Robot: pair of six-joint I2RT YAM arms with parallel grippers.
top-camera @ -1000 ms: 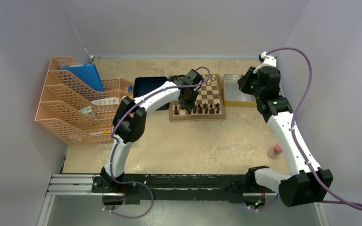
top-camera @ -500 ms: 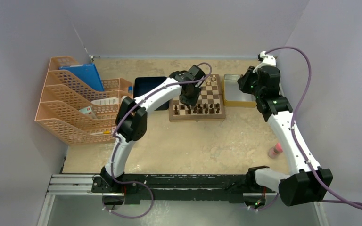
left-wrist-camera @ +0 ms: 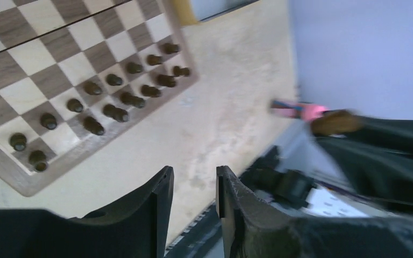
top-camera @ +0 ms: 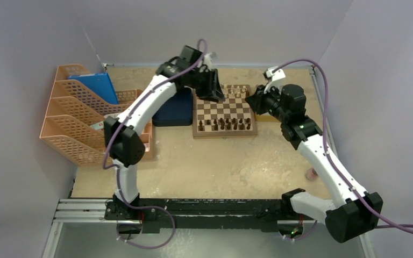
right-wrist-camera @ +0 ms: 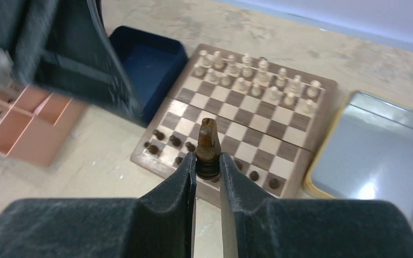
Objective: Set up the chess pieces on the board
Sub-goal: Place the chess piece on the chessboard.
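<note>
Wooden dark chessman point(right-wrist-camera: 208, 141), upright in my right pincer point(right-wrist-camera: 207, 161), above the board's right edge.

Carrying is the step in hand. That pincer is clamped narrow on the piece's base over the board point(right-wrist-camera: 246, 133), whose near rows hold the other dark pieces point(right-wrist-camera: 156, 141). My left pincer point(left-wrist-camera: 193, 180), above the board's far left corner, stands slightly parted and empty. Next, I judge, I bring the piece to my left pincer to hand it over.

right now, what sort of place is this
Likely a robot lab test cell: plain grey walls box in the tabletop, two arms are bolted to a rail, with a chessboard and file rack as props.
</note>
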